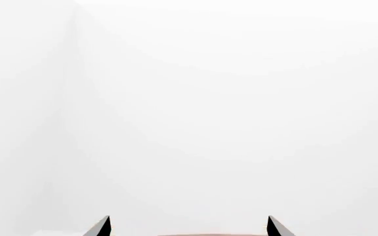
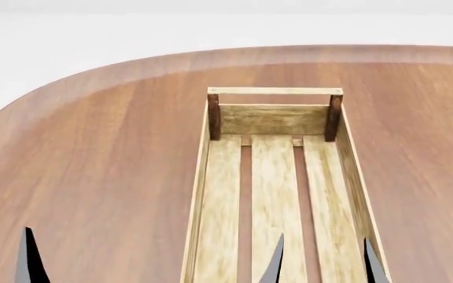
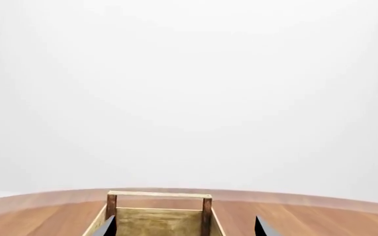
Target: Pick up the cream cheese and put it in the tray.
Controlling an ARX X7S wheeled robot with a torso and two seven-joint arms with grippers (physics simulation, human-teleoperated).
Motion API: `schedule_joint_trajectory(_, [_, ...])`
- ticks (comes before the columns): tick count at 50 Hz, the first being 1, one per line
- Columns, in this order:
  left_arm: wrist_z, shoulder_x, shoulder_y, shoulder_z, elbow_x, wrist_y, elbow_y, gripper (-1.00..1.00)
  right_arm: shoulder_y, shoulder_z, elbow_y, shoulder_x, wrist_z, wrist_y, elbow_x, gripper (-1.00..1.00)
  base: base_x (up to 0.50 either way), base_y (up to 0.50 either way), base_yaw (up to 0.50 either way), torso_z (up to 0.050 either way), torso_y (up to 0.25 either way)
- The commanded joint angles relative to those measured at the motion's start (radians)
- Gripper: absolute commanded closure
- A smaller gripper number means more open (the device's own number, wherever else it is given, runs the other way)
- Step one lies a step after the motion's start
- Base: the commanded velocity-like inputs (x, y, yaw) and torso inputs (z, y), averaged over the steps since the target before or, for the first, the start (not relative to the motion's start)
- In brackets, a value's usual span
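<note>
Here, a simulated scene showed a rounded wooden table seen from the robot's head camera, looking down over both arms. At the far left, near the bottom edge, only one dark pointed fingertip of the left gripper rose into view above the bare tabletop. Its own wrist camera showed two dark fingertips set wide apart against a blank white background with nothing between them, so the left gripper was spread and empty.

Toward the middle and right, the tray lay lengthwise on the table, a long crate of pale wood with a slatted bottom, dark brown corner posts and a top rail at its far end. What showed of its inside held nothing. Two dark fingertips of the right gripper stood apart over the near part of the tray, released, with nothing gripped. The right wrist camera looked along the tray toward its far rail, with the right gripper fingertips parted at either side.

The cream cheese appeared in none of the three views, so its place could not be told. As a judgement, the task looked unstarted: the box still had to be found, grasped and set in the tray.

No brand, label or writing was readable anywhere.
</note>
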Motion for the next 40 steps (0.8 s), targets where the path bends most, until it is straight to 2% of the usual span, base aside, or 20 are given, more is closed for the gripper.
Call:
schedule_joint_trajectory(1, [-0.005, -0.004, 0.002, 0.003, -0.001, 0.002, 0.002, -1.00, 0.001, -0.004, 0.001, 0.003, 0.004, -0.005, 0.004, -1.00, 0.20, 0.00, 0.00, 0.000, 0.000])
schedule_joint_trajectory(40, [-0.018, -0.014, -0.001, 0.016, -0.003, 0.008, -0.001, -1.00, 0.002, -0.013, 0.002, 0.017, 0.017, -0.017, 0.015, -1.00, 0.19, 0.00, 0.00, 0.000, 0.000])
